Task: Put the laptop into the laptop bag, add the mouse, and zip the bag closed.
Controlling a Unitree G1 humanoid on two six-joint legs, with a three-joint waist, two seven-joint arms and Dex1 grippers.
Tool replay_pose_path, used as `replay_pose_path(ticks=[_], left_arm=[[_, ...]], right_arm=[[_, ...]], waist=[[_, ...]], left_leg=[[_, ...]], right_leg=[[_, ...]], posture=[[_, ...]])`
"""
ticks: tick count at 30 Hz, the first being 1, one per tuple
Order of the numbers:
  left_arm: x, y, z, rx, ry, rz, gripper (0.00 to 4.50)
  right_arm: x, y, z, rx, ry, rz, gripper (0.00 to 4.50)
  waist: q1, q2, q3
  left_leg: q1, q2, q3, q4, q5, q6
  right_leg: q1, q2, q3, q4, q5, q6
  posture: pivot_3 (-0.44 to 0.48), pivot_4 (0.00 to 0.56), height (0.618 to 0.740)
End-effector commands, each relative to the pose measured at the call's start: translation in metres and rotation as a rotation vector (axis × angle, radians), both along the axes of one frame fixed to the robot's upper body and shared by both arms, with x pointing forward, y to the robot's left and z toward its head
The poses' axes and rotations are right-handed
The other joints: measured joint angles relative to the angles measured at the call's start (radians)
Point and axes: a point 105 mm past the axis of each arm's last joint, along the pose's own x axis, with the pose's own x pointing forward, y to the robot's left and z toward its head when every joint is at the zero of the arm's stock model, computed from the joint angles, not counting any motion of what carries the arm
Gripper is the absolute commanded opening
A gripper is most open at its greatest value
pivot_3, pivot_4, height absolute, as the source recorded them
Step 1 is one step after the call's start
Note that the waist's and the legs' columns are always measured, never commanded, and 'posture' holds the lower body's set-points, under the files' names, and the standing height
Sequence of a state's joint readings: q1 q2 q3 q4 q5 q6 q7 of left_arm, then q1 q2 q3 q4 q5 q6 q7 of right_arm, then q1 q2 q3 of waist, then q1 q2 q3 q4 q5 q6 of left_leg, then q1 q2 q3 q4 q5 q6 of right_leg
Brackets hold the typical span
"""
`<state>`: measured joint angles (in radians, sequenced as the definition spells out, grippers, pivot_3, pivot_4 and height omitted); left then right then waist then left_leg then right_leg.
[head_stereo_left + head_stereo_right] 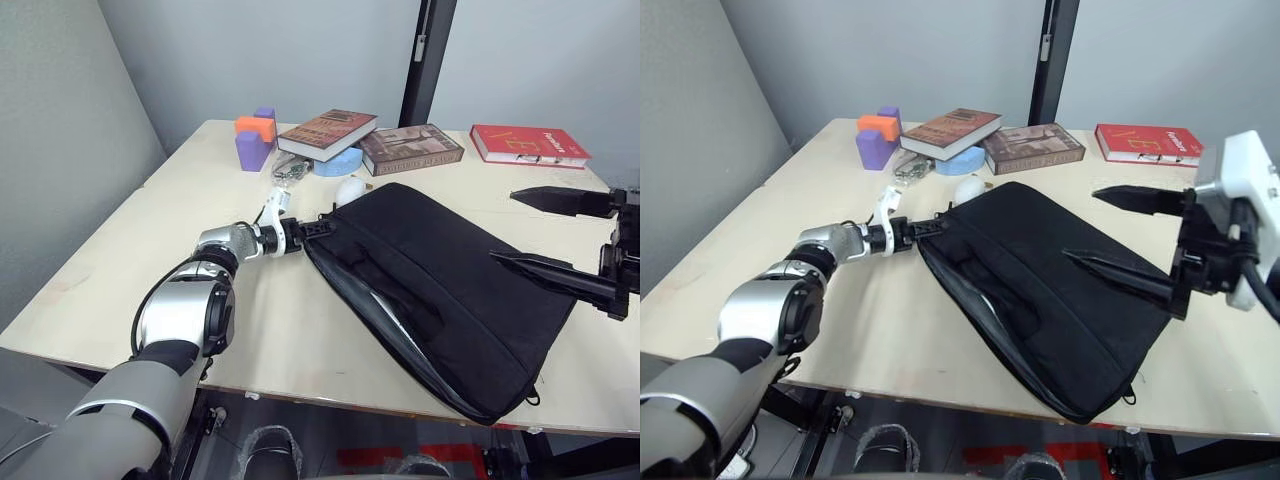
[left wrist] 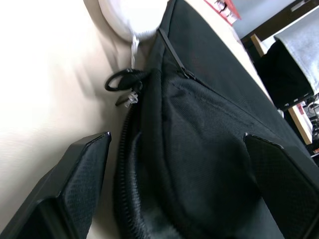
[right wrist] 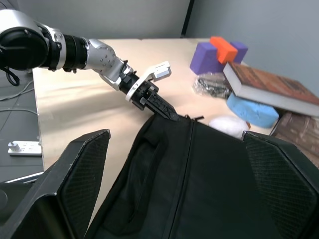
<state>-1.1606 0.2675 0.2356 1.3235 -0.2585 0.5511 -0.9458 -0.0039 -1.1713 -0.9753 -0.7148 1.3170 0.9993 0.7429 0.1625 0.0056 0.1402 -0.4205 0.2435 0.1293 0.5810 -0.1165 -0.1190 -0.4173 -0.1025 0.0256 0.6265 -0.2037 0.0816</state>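
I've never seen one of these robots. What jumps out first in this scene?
A big black laptop bag lies slantwise across the pale table, its near edge gaping open. The left claw stands at the bag's far corner, beside the zip pull, while the right claw hovers open above the bag's other end.

Except on the red book, no wording, brand mark or number can be made out anywhere. The three books near the laptop bag [image 1: 440, 290] carry printed covers, but only one is partly readable: the red book [image 1: 528, 145] beyond the bag's far side shows large gold letters and the white word "Furniture", the brown book [image 1: 410, 148] just behind the bag shows a dark picture with blurred lettering, and the reddish book [image 1: 326, 133] beside that one shows indistinct lines. The bag itself is plain black.
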Motion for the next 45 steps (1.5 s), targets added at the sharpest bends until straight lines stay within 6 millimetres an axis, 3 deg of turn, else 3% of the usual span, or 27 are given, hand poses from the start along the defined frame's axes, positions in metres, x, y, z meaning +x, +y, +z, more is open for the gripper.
replay_pose_path(ticks=[1,12,18,27,37,44,45], left_arm=[[0.004,0.0,0.009,-0.022,-0.025,0.016,3.95],[0.003,0.01,0.011,-0.056,0.002,0.029,0.08],[0.001,0.009,0.019,-0.098,-0.005,0.003,0.01],[-0.003,0.007,0.028,-0.127,-0.023,-0.058,0.01],[-0.008,0.006,0.033,-0.148,-0.032,-0.105,0.01],[-0.01,0.009,0.03,-0.159,-0.022,-0.108,0.01],[-0.011,0.009,0.028,-0.16,-0.019,-0.111,0.0]], right_arm=[[0.0,-0.012,0.004,0.024,-0.017,-0.06,4.5],[0.001,-0.043,-0.018,0.162,0.099,-0.195,4.5],[-0.002,-0.076,-0.061,0.327,0.297,-0.336,4.5],[-0.018,-0.129,-0.165,0.53,0.6,-0.636,4.5],[-0.011,-0.109,-0.207,0.609,0.727,-0.623,4.5],[-0.007,-0.099,-0.221,0.644,0.777,-0.6,4.5],[-0.005,-0.098,-0.221,0.656,0.773,-0.591,4.24]], waist=[[0.0,0.0,0.0],[0.0,-0.001,0.0],[-0.001,-0.001,0.001],[-0.002,-0.001,0.001],[-0.006,-0.001,0.001],[-0.008,-0.001,0.001],[-0.009,-0.001,0.001]], left_leg=[[0.0,0.0,0.0,0.0,0.0,0.0],[-0.001,-0.001,0.0,-0.004,0.0,0.0],[-0.001,-0.002,0.0,-0.007,0.0,0.0],[-0.002,-0.004,0.0,-0.012,0.0,0.0],[-0.001,-0.004,0.001,-0.014,0.0,0.0],[-0.001,-0.005,0.0,-0.014,0.0,0.0],[0.0,-0.004,0.0,-0.014,0.0,0.0]], right_leg=[[0.0,0.0,0.0,0.0,0.0,0.0],[0.0,-0.001,-0.001,-0.006,0.0,0.0],[0.0,-0.001,-0.002,-0.009,0.0,0.0],[0.0,-0.003,-0.003,-0.013,0.0,0.0],[0.0,-0.004,-0.003,-0.014,0.0,0.001],[0.001,-0.004,-0.003,-0.014,0.0,0.001],[0.002,-0.004,-0.003,-0.014,0.0,0.001]], posture=[[0.0,0.15,0.74],[0.0,0.15,0.74],[0.0,0.15,0.74],[0.0,0.15,0.74],[0.0,0.15,0.74],[0.0,0.15,0.74],[0.0,0.15,0.74]])
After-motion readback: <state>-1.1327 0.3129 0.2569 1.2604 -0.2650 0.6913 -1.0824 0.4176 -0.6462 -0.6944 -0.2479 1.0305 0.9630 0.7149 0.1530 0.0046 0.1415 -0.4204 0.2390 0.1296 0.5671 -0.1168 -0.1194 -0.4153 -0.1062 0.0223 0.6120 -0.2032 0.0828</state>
